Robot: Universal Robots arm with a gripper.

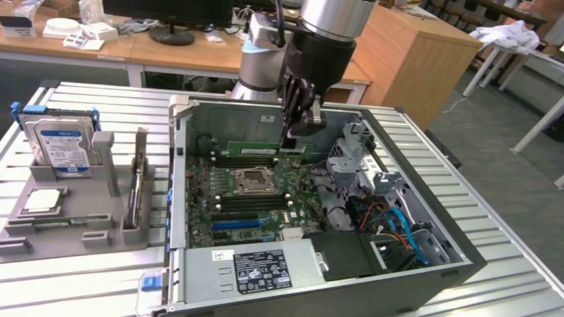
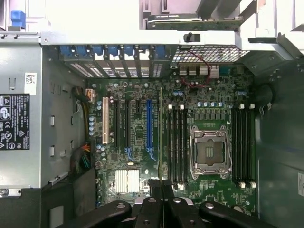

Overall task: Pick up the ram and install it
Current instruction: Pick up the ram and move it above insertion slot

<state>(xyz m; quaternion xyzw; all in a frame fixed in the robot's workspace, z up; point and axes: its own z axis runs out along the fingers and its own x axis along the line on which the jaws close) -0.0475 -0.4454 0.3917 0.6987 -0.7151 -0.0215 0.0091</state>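
Exterior view. The black two-finger gripper [image 1: 291, 137] hangs inside the open grey metal computer case [image 1: 181, 198], over the far part of the green motherboard [image 1: 220, 198], at about one o'clock from the square silver processor socket [image 1: 255, 178]. Its fingers are drawn nearly together. At nine o'clock from the case lies the grey plastic parts tray [image 1: 18, 244], which carries the silver hard drive with its blue-white label [image 1: 57, 142] and the small square silver processor chip [image 1: 39, 201].

Wrist view. We see the long, thin green ram stick [image 2: 161, 133] edge-on, pinched between the closed fingers of the gripper [image 2: 161, 184]. It runs parallel to the bank of black memory slots [image 2: 176, 142] that lies between it and the socket [image 2: 209, 152], just beside that bank.

Progress, as we judge it: pick-up done, stick carried into the case and lined up with the slots. Whether it touches the board we cannot tell, and it does not look seated.
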